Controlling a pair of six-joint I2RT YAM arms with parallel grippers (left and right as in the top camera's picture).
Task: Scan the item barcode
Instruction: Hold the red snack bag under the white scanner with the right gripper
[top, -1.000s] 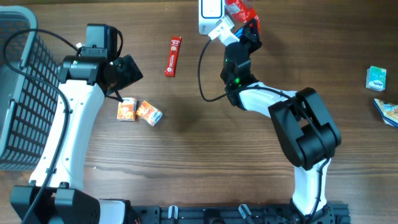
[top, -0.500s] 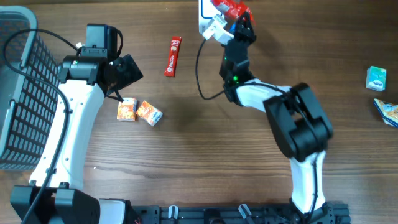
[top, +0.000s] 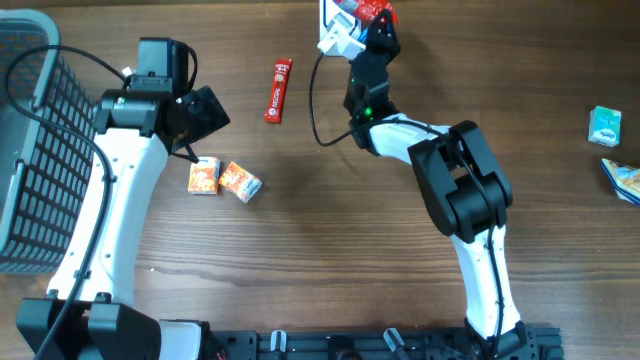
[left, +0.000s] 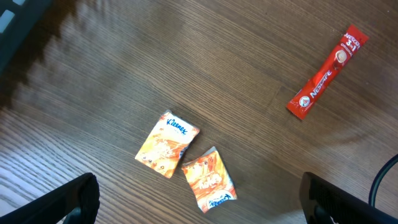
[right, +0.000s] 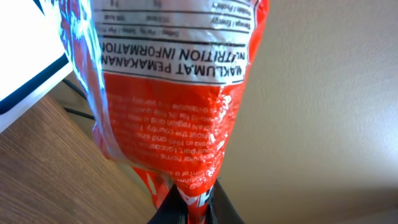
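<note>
- plainly, the right hand was clenched on the bottom seam of a red snack packet, at the far edge of the tabletop.
- in the right wrist view the red packet stood up out of the fingertips, which pinched only its narrow lower end; the rest of the packet rose above the hand, its printed nutrition panel facing the camera upside down.
- a white device sat at that same far edge, and the packet was held just beside it, partly overlapping it from overhead; i could not tell whether the two touched.
- the left hand was released, jaws spread wide, hanging over the left part of the tabletop with nothing between them.
- below it lay two orange tissue packs, touching at one corner.
- a red stick sachet lay apart from them, between the two arms.
- a grey mesh basket stood at the left edge.
- a green and white pack lay near the right edge, well apart from both hands.
</note>
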